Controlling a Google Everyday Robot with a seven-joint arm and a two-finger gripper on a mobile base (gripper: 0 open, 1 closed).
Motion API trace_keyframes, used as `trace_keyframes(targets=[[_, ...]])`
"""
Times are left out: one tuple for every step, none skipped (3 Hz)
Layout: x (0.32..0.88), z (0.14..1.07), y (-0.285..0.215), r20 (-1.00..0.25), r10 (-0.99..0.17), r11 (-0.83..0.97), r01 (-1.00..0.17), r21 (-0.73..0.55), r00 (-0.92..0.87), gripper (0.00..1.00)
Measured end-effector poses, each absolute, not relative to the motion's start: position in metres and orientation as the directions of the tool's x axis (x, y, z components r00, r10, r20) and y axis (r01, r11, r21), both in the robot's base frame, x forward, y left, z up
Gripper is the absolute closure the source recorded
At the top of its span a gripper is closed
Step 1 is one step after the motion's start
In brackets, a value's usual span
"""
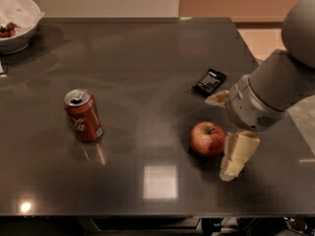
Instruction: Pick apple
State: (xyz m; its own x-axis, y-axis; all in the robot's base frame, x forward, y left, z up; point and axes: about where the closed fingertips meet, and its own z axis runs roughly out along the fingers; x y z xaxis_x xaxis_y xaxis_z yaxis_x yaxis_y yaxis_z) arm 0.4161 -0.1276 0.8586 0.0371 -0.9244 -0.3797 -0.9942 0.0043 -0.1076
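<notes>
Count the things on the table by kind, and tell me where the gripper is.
Apple: 1
Soda can: 1
Black packet: 1
White bowl: 1
Total: 4
Gripper: open, at the apple's right side.

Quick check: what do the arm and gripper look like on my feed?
The arm is a thick, smooth grey cylinder with rounded joints; no cables or markings show. The gripper, at the apple, has two blocky cream-coloured fingers.
</notes>
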Motion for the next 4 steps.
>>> trace_keyframes(targets=[[0.4146, 0.8457, -0.1216, -0.389, -0.92, -0.01, -0.997, -0.076, 0.039, 0.0], [0.4126, 0.838, -0.1173, -0.4, -0.915, -0.026, -0.998, -0.055, 0.046, 0.19], [0.4133, 0.8387, -0.1168, -0.412, -0.91, -0.028, -0.998, -0.049, 0.046, 0.41], [0.4161, 0.8453, -0.1178, -0.425, -0.904, -0.023, -0.999, -0.048, 0.041, 0.64]])
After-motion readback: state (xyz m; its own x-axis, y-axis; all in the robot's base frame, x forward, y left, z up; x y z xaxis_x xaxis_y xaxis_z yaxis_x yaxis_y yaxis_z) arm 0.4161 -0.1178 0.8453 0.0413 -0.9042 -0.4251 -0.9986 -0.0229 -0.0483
